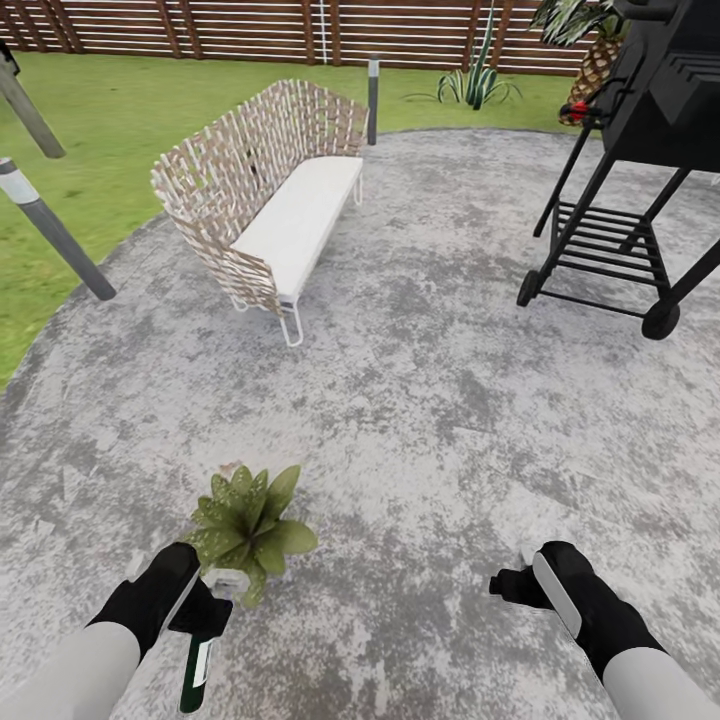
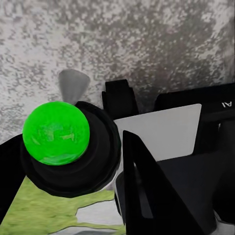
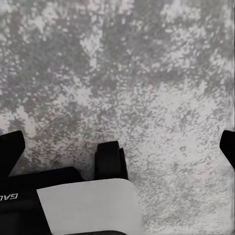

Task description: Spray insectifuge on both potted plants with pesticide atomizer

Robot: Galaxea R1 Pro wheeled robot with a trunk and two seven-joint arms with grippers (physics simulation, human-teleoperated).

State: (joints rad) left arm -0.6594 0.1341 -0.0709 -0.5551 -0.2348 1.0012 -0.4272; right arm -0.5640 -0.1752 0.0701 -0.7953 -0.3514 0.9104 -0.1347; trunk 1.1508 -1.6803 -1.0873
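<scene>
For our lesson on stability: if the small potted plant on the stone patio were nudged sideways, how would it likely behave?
The potted plant would probably tip rather than slide: its leaf rosette spreads wider than the small grey pot beneath. The mottled stone patio looks rough, so the pot may catch. The leaves look flexible and would likely bend first.

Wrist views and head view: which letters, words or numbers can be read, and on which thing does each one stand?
"GAL": white letters on the black body of the right gripper, cut off by the picture's edge.
"A": a partial white mark on the left gripper, the rest cut off.
The white label on the pesticide atomizer: too small to read.
</scene>
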